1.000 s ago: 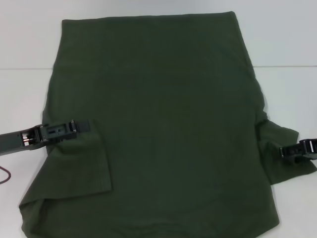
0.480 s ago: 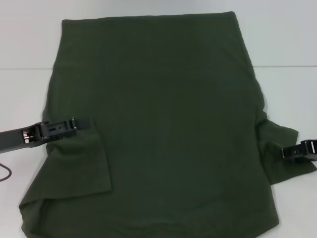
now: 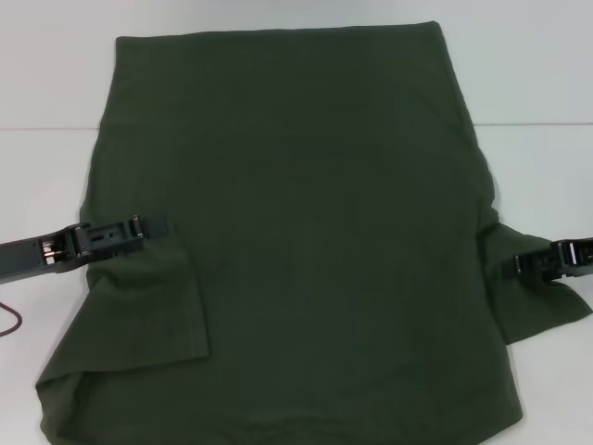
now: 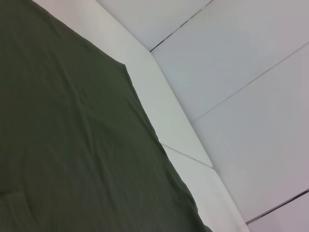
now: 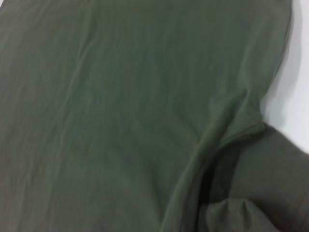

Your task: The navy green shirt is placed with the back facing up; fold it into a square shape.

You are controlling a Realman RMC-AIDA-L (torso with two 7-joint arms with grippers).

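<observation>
Fingers' state unclear at both sleeves of the navy green shirt (image 3: pixel 296 232), hem farthest, lengthwise away.

- One navy green shirt (image 3: pixel 296 232), spread wide across the surface (image 3: pixel 547 83).
- Two sleeves on it: one folded in over the body on the left, one sticking out on the right.
- Two black end effectors: the left end effector (image 3: pixel 153 228) and the right end effector (image 3: pixel 524 265), one at each sleeve.
- One white surface under it all.
</observation>
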